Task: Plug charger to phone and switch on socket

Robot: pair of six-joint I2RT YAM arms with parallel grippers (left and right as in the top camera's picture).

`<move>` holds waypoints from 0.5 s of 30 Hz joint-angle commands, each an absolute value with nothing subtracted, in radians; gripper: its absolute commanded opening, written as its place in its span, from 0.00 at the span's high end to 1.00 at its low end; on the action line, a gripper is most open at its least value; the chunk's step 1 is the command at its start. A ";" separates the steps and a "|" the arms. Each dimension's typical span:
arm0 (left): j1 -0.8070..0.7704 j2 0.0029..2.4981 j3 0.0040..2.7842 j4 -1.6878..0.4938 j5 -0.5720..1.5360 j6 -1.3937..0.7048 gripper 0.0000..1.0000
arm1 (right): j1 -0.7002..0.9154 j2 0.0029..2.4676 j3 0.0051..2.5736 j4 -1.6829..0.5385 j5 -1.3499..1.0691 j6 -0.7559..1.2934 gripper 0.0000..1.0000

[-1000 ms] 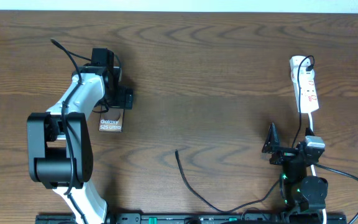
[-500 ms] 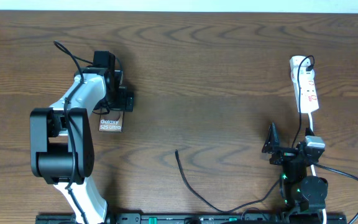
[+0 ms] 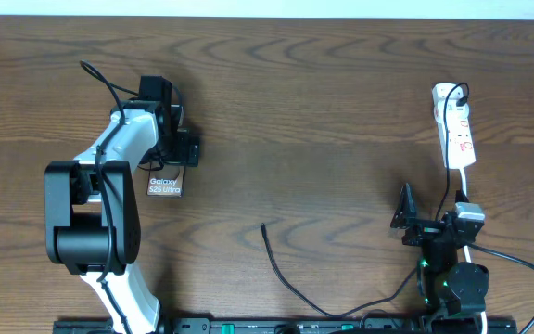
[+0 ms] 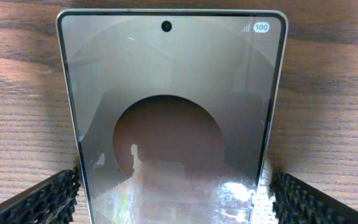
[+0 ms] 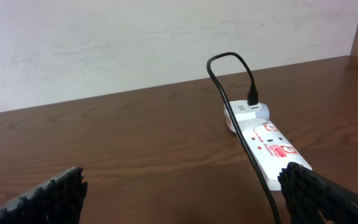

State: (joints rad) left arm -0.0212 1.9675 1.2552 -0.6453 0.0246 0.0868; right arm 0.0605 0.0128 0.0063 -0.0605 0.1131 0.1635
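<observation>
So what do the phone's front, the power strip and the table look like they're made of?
Phone: front looks like glossy glass, mirror-like reflections across it. Power strip: smooth white plastic, probably, with a soft even sheen. Table: dark brown wood grain, low gloss; solid wood or laminate, can't tell.

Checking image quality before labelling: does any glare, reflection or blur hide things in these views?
Left wrist view: grey reflections and bright glare veil the lower screen of the phone. Overhead view: evenly lit, sharp. Right wrist view: the socket is sharp; the wall behind looks washed out.
</observation>
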 commanded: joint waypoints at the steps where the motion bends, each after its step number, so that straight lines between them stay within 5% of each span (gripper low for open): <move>1: -0.016 2.014 1.245 -0.671 0.007 0.104 0.02 | 0.065 0.007 0.006 -0.064 0.125 0.149 0.01; 15: -0.016 2.014 1.245 -0.702 0.007 0.104 0.02 | 0.065 0.007 0.006 -0.064 0.125 0.149 0.01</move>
